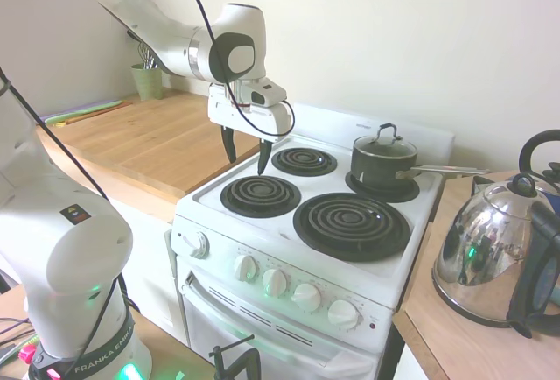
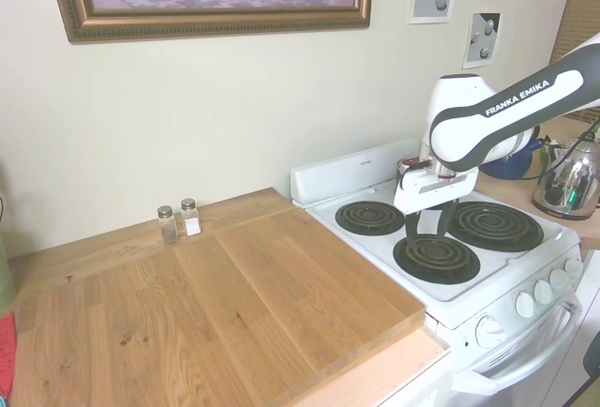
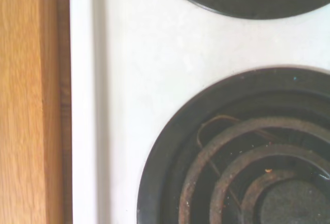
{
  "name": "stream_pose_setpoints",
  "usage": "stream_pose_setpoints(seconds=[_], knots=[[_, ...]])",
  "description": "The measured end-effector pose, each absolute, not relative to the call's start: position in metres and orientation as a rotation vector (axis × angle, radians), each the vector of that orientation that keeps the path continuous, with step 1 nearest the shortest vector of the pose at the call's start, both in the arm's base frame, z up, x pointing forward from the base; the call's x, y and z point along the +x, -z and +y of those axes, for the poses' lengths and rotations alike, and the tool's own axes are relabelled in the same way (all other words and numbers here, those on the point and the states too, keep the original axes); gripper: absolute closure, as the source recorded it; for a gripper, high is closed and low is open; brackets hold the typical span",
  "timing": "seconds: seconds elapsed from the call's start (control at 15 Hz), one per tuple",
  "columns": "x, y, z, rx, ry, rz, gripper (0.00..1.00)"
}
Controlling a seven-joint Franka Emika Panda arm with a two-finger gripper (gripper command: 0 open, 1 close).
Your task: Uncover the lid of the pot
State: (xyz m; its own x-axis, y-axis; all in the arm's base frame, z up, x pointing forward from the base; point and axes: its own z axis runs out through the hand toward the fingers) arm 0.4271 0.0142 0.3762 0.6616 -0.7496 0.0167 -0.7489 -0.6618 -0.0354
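Observation:
The pot (image 1: pixel 383 170), small and dark with a long silver handle (image 1: pixel 446 171), stands on the stove's back right burner. Its glass lid (image 1: pixel 383 146) sits closed on it, with the dark loop handle (image 1: pixel 388 130) upright. My gripper (image 1: pixel 246 154) hangs open and empty above the left part of the stove, well left of the pot and apart from it. In the second exterior view the gripper (image 2: pixel 429 224) hovers over the front small burner (image 2: pixel 436 257), and the arm hides most of the pot. The wrist view shows a coil burner (image 3: pixel 247 167), the rim of another, white stove top (image 3: pixel 134 79) and the wooden counter edge.
A shiny kettle (image 1: pixel 490 257) stands on the counter right of the stove. A wooden countertop (image 1: pixel 131 139) lies to the left, with a green utensil cup (image 1: pixel 147 78) at the back. Two shakers (image 2: pixel 178 221) stand by the wall. Knobs (image 1: pixel 306 295) line the stove front.

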Motion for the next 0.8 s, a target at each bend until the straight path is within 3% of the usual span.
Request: stream_pose_setpoints(seconds=[0.4, 0.8], knots=[[0.434, -0.386, 0.008, -2.814, 0.084, 1.325, 0.00], [0.486, -0.469, -0.106, -2.566, 0.249, 1.651, 0.00]])
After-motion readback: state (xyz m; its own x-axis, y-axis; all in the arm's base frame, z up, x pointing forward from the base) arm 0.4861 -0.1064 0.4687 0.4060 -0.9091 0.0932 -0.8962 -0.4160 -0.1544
